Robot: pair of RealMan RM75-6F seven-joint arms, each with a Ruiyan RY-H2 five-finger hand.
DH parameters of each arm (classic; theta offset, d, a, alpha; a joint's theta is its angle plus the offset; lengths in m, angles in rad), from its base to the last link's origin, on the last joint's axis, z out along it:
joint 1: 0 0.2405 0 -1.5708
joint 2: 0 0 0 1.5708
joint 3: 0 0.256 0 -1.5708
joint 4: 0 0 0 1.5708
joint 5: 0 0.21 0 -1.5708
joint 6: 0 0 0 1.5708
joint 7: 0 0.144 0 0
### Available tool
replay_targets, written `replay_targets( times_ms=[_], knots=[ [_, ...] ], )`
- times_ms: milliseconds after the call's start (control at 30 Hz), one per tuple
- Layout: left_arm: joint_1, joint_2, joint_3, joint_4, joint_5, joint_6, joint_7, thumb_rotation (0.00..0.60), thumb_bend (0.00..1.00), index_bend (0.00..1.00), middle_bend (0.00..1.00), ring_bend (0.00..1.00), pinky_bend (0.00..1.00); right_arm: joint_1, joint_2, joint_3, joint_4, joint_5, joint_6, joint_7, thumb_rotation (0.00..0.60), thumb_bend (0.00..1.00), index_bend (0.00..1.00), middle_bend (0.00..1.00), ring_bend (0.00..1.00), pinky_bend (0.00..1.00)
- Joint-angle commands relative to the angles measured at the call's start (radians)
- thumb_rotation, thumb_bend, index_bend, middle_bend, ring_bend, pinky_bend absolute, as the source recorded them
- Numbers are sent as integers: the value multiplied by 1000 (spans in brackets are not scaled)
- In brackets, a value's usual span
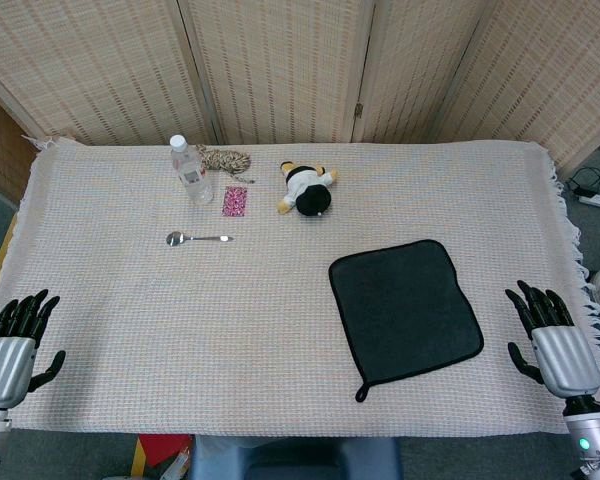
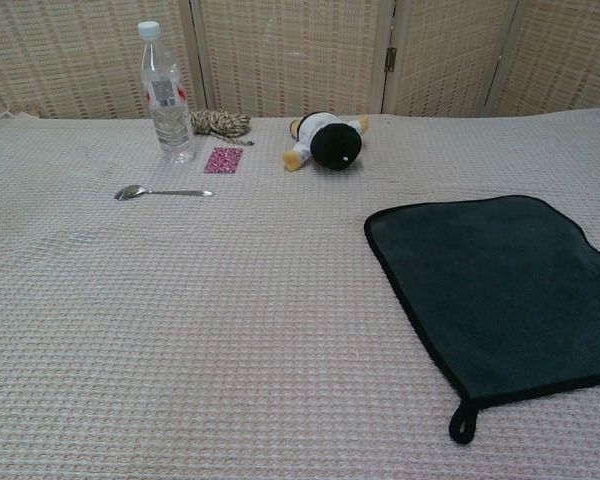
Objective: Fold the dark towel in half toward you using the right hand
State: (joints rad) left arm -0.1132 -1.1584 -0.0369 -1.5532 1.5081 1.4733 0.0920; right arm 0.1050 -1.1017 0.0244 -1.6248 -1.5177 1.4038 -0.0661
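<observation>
The dark towel (image 1: 405, 310) (image 2: 505, 285) lies flat and unfolded on the right half of the table, its hanging loop (image 1: 361, 393) (image 2: 462, 424) at the near left corner. My right hand (image 1: 553, 340) hovers open above the cloth just right of the towel, fingers spread and pointing away, not touching it. Above the near left edge of the table my left hand (image 1: 15, 345) hovers open, far from the towel. The chest view shows neither hand.
A beige woven cloth (image 1: 130, 300) covers the table. At the back stand a water bottle (image 1: 191, 170) (image 2: 164, 92), a coil of rope (image 1: 226, 159), a pink card (image 1: 235, 201), a spoon (image 1: 197, 238) (image 2: 162, 191) and a plush toy (image 1: 307, 187) (image 2: 326, 140).
</observation>
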Motion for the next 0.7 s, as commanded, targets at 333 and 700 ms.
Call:
replay_targets(
  times_ms=[333, 700],
  knots=[
    [-10, 9, -3, -7, -4, -17, -20, 600, 429, 0, 49, 0, 0, 49, -64, 45, 76, 35, -43, 25, 600, 487, 0, 0, 0, 0],
    [0, 19, -3, -9, -6, 1, -41, 600, 458, 0, 50, 0, 0, 421, -172, 215, 274, 226, -529, 54, 600, 486, 228, 0, 0, 0]
  ],
)
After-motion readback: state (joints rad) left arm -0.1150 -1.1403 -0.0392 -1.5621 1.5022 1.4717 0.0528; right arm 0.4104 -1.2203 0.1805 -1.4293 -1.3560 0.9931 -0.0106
